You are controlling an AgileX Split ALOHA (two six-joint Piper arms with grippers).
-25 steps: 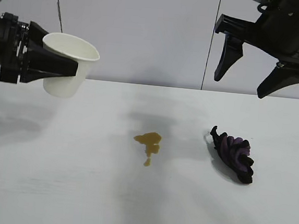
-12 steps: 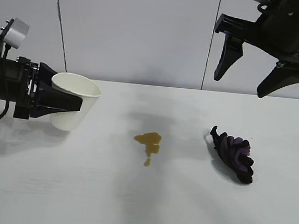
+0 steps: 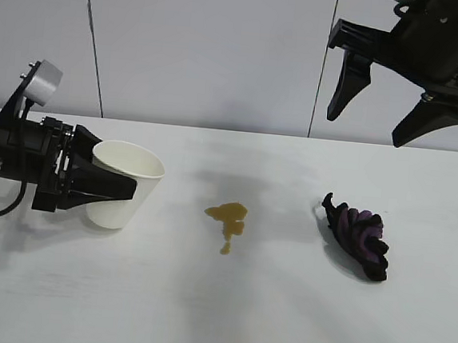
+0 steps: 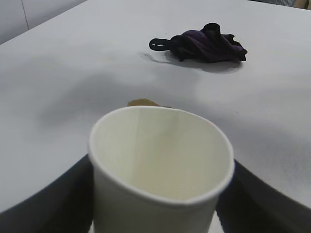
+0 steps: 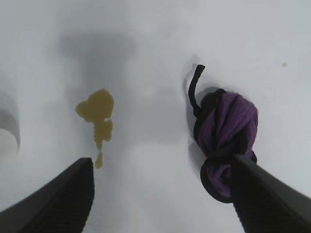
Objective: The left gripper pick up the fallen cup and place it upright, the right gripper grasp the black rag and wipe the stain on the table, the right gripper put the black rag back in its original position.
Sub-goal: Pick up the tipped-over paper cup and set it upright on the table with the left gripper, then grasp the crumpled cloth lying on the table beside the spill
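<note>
Two black grippers share the wide white tabletop, and only one is at work. At the left of the exterior view, the left gripper — two long tapering fingers on a black arm with a small grey cap — reaches in nearly level and clasps the plain white paper cup by its wall, one finger lying across the near side. The cup stands mouth up, slightly tilted, with its base at or just above the table; whether it fully rests there I cannot tell. A sideways grip on the wall suits this step, since it leaves the base free to meet the surface flat. In the left wrist view the cup's open rim fills the foreground, a dark finger at each flank.

High at the right of the exterior view hangs the right gripper, fingers spread wide and empty, aimed steeply down. Beneath it lies the small bunched black rag with purple folds, untouched — a ready perch for the grasp to come. Between cup and rag sits the yellowish-brown stain with its thin drip tail, clear of both. I judge the cup almost set down; letting go comes next, and a tilted release could tip it toward the stain.
</note>
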